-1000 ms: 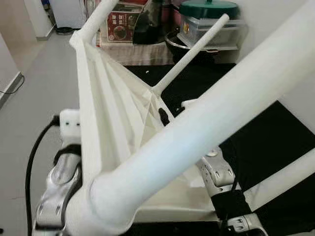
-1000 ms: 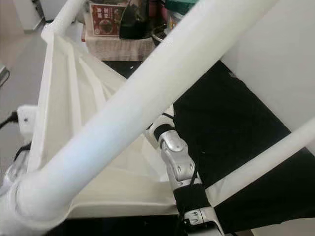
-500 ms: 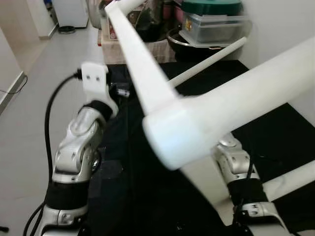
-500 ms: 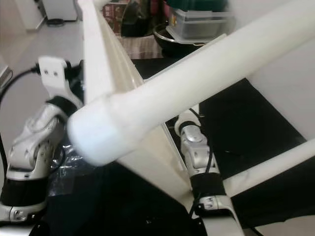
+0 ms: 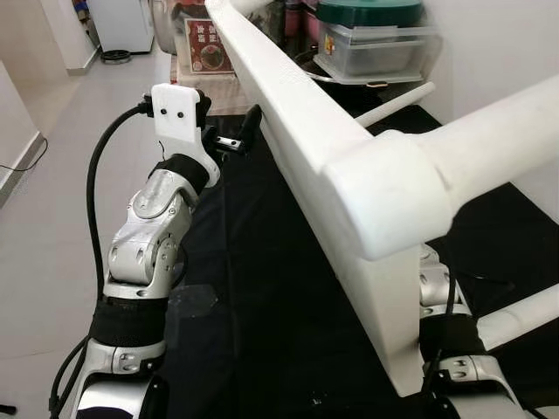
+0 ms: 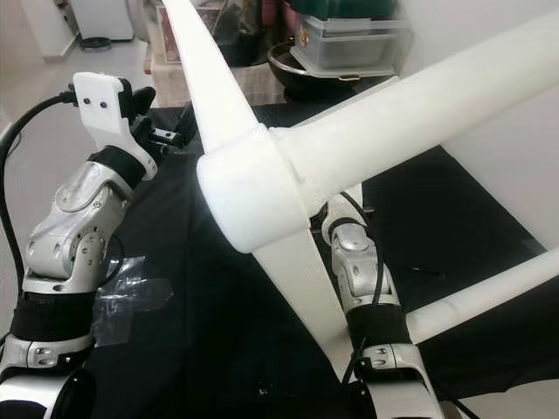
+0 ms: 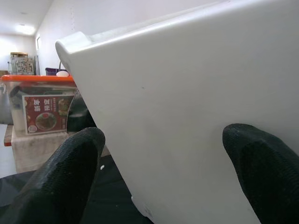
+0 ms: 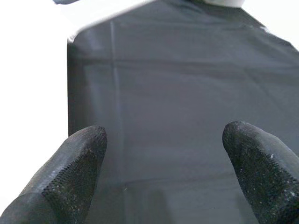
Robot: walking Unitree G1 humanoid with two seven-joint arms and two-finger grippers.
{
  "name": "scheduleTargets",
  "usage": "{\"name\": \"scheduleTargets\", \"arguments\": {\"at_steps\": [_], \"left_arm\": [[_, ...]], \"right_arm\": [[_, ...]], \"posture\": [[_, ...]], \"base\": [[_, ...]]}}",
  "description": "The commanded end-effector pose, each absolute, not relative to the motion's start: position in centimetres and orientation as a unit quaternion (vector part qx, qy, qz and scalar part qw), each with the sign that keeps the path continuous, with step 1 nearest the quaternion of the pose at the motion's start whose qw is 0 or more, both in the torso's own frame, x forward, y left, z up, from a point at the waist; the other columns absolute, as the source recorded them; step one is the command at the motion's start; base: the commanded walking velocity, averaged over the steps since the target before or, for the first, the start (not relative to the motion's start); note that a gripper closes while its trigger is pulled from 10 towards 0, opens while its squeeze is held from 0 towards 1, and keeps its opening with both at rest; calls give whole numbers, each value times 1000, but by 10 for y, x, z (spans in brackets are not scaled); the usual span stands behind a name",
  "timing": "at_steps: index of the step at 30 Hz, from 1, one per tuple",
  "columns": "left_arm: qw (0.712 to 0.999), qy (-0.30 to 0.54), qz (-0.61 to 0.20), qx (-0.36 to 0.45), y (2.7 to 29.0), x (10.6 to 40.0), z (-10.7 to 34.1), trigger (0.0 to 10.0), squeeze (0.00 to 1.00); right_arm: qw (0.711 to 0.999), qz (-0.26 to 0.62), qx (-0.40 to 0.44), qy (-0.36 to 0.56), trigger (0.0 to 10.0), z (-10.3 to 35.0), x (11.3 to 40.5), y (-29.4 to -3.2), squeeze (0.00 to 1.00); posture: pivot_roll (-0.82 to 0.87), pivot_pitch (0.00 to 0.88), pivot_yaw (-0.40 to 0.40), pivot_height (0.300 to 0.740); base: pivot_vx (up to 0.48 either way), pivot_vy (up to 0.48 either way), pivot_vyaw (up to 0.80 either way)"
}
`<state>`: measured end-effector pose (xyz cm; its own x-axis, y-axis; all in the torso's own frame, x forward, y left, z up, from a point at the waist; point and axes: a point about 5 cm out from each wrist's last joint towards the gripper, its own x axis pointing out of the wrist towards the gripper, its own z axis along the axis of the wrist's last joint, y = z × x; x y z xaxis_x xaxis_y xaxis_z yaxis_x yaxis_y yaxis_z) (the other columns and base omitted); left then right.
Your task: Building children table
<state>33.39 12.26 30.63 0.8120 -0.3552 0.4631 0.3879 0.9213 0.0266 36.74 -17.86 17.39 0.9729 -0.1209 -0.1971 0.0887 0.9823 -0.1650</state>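
The white children's table stands tilted on its edge, and its tabletop rim runs from the far middle down to the near right. A thick white leg sticks out to the right from the near corner. Two more legs point the same way. My left gripper is raised at the rim's left side. In the left wrist view it is open, its fingertips spread before the white slab. My right arm is partly hidden behind the tabletop. The right gripper is open over a dark surface.
A black cloth covers the work surface, with a piece of clear tape on it. Clear plastic containers with a green lid and a box with a red picture stand at the far end. Grey floor lies to the left.
The table has turned from showing its ribbed underside to standing edge-on. My left arm has risen from under it and now reaches the rim. The near leg has swung to the right.
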Motion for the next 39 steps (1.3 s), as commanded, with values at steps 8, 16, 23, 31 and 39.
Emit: {"name": "scheduleTargets", "arguments": {"at_steps": [8, 16, 23, 31, 39], "left_arm": [[933, -263, -243, -44, 106, 343, 330, 10000, 0], [910, -293, -290, -35, 89, 356, 370, 10000, 0], [904, -292, -311, -34, 77, 361, 375, 10000, 0], [900, -291, -321, -39, 74, 363, 374, 10000, 0], [923, -269, -270, -56, 102, 355, 340, 10000, 0]], "right_arm": [[991, -33, -79, 101, 10000, 181, 373, -174, 0], [990, -46, -92, 94, 10000, 192, 378, -192, 0], [978, -109, -140, 110, 10000, 199, 379, -227, 0], [962, -89, -188, 179, 10000, 160, 370, -234, 0], [946, -141, -262, 126, 10000, 171, 364, -260, 0]], "posture": [[116, 45, -24, 740], [94, 54, -6, 740], [74, 61, 5, 740], [79, 70, 14, 740], [87, 64, 15, 740]], "base": [[0, 0, 0], [0, 0, 0], [0, 0, 0], [0, 0, 0], [0, 0, 0]]}}
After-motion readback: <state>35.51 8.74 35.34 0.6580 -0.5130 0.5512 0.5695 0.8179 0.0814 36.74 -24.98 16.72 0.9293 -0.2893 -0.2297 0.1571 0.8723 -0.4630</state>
